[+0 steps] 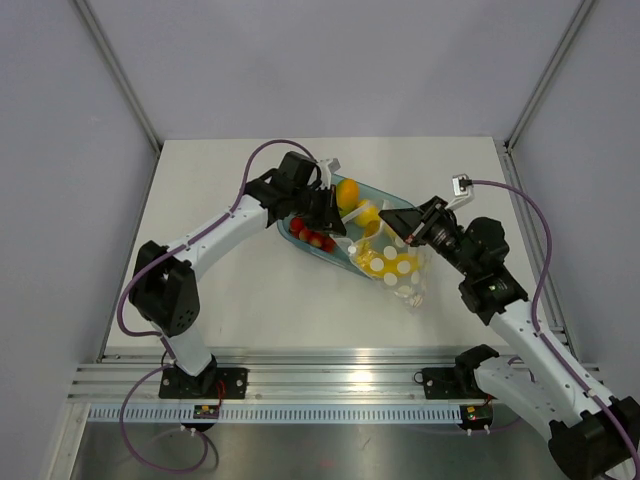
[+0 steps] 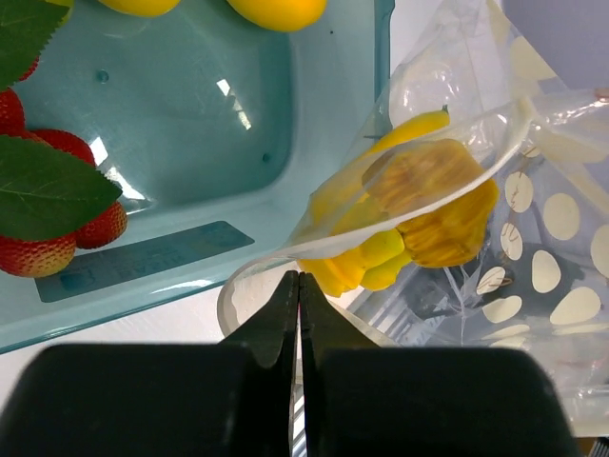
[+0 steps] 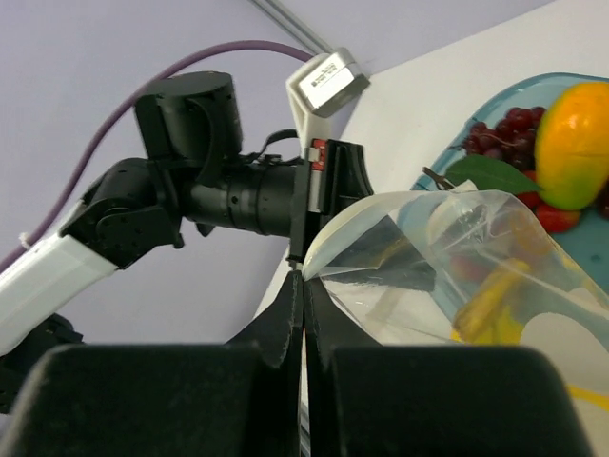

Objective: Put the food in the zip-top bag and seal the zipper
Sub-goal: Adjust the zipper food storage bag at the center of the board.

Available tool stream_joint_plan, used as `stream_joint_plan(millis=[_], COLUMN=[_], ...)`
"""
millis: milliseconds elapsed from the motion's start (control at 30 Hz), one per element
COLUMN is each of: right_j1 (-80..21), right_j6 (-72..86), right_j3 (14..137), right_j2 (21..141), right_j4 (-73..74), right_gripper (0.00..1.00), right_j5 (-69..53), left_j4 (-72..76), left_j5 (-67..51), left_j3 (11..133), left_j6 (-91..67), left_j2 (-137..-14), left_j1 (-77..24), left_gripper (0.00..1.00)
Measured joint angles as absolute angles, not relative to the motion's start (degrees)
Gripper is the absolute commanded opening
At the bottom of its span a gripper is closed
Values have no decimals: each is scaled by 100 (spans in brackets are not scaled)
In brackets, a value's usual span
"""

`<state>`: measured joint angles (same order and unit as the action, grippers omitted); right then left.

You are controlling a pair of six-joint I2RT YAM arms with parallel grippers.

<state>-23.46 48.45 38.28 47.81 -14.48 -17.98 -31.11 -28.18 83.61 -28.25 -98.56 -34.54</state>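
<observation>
The clear dotted zip-top bag (image 1: 402,274) hangs partly over the teal tray (image 1: 388,198), its mouth held open. My left gripper (image 1: 338,228) is shut on the mouth's rim (image 2: 300,276). My right gripper (image 1: 402,224) is shut on the opposite end of the rim (image 3: 303,271). The pale zipper strip (image 2: 457,133) curves between them. Inside the bag are a yellow banana bunch (image 2: 366,267) and a yellow-orange fruit (image 2: 438,200). On the tray lie strawberries (image 2: 38,252), green leaves (image 2: 48,186) and a mango (image 1: 347,192). No slider tab shows.
The tray's wall (image 2: 190,124) is just behind the bag's mouth. In the right wrist view the left arm's wrist (image 3: 238,195) is close behind the bag (image 3: 447,276), with the mango (image 3: 571,143) and a dark red bunch (image 3: 514,124) on the tray.
</observation>
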Motion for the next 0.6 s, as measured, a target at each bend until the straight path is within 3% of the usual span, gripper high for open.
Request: stream_joint_plan(millis=[433,600], right_j1=[-2324,-2322], right_j6=[3061,2615], right_j3=[6370,6523], right_j2=[4718,4617], right_j4=[2939,3741], right_gripper=[0,0], right_j5=[456,1007], left_j4=[-3533,-3485], left_j5=[-2630,-2609], left_j3=[10178,10746], left_j6=[-2808,-2810], left_j2=[-9837,-9874], left_j1=[-4244,-4539], left_gripper=[0,0])
